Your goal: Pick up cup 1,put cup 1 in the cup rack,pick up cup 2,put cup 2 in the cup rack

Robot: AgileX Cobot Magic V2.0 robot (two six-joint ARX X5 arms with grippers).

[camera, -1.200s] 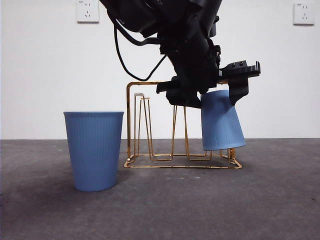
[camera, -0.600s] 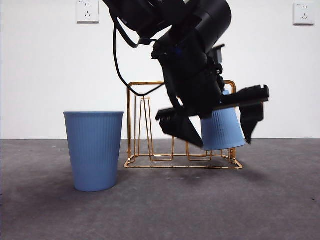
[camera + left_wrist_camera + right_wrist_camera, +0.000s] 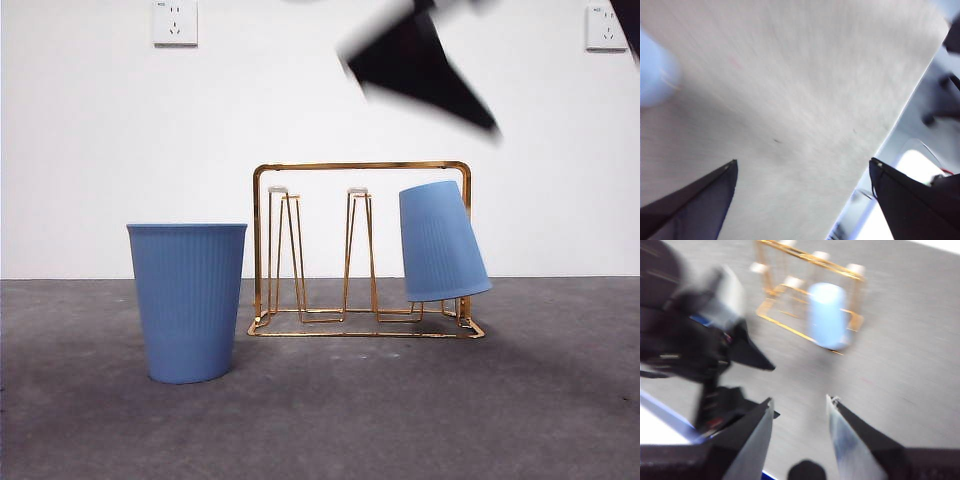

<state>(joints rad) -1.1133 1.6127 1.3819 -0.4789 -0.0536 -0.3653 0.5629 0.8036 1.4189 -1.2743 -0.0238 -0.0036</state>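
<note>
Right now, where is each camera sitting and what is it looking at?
Front view: low at table height, facing the gold cup rack, its upside-down blue cup, the upright blue cup; a blurred black arm part up top.
Left wrist view: on the left arm, over bare table; open left end effector.
Right wrist view: on the right arm, looking down; open right end effector.
Shared: front and right views both show rack and racked cup.

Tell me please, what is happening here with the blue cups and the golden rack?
One blue cup hangs upside down and tilted over a prong at one end of the cup rack. Nothing holds it now. A blurred black gripper is high above the rack. The left gripper is open and empty, the right gripper also. The second blue cup stands upright on the table beside the rack, not picked up yet.
</note>
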